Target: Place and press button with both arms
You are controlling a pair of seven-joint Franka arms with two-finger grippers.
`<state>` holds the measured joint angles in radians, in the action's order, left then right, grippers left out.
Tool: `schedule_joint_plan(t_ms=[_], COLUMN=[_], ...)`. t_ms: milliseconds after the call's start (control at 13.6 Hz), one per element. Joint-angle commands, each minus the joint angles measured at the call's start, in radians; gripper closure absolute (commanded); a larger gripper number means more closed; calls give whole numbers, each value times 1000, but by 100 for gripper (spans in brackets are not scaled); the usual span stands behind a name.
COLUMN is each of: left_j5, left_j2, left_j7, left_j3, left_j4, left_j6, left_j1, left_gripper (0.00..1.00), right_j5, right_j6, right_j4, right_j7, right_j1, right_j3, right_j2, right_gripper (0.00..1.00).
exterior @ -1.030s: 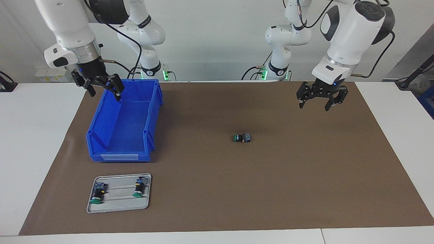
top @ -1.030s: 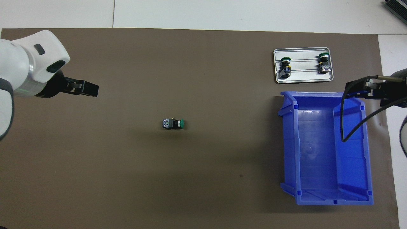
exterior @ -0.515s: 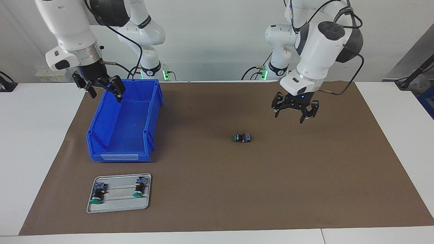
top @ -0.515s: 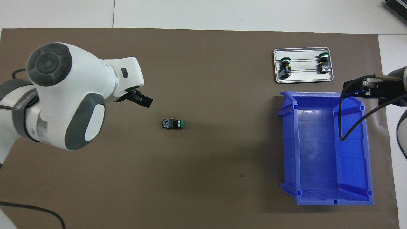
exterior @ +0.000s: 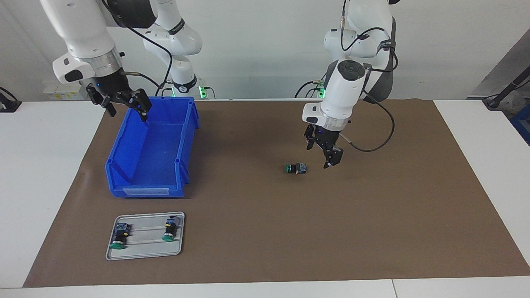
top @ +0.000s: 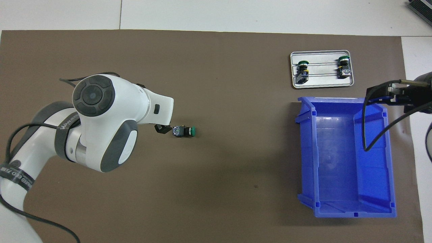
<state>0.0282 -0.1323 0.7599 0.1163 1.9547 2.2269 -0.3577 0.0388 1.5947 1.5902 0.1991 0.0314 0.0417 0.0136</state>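
A wide white table (exterior: 49, 174) carries a large matte brown rectangular mat (exterior: 372, 231) under even, diffuse light. A plain pale grey-white wall (exterior: 256, 45) closes the scene, with a dark grey panel (exterior: 507, 72) at one edge.

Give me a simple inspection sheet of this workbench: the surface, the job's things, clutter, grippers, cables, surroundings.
Surface: brown mat on a white table.
Job's things: green-capped button lying on its side mid-mat.
Clutter: empty blue bin; grey tray holding two more buttons.
Grippers: left gripper open, well above the mat beside the button, not touching it; right gripper open, over the bin's corner, waiting.
Cables: black cables looping off each arm.
Surroundings: white wall.
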Motion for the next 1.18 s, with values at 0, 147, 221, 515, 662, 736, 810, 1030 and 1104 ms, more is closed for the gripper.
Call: schedule_joint_plan(t_ms=[0,147,221,515,662,736,810,1030,1104], left_j5=[15,15,15,13,13,13,13,13,15], left_j2=[-7,-50,-62,-131,-142,-151,-153,-155,-155], left_j7=[64,68,72,90,95,95,95,95,95], left_j3=[-15,-14,-14,-14,-15,-14,-14,-14,-15], left_j4=[85,95,95,89,89,89,92,102,105], left_j6=[95,135,137,184,232,234,234,235,238], left_j1=[-58,-83,-89,-121,-136,-138,-138,-139,-153], left_gripper=[0,0,0,0,0,0,0,0,2], right_j5=[-23,-23,-23,-25,-27,-25,-27,-27,-27], right_j6=[-51,-59,-61,-79,-79,-79,-79,-82,-81], right_j4=[-18,-16,-15,-7,-4,-4,-1,8,8], right_j7=[-50,-50,-49,-40,-37,-36,-36,-29,-29], right_j1=[-33,-64,-68,-94,-93,-91,-91,-93,-94], right_j3=[-51,-72,-74,-82,-82,-82,-82,-80,-80], right_j2=[2,6,6,6,6,6,6,9,9], right_gripper=[0,0,0,0,0,0,0,0,0])
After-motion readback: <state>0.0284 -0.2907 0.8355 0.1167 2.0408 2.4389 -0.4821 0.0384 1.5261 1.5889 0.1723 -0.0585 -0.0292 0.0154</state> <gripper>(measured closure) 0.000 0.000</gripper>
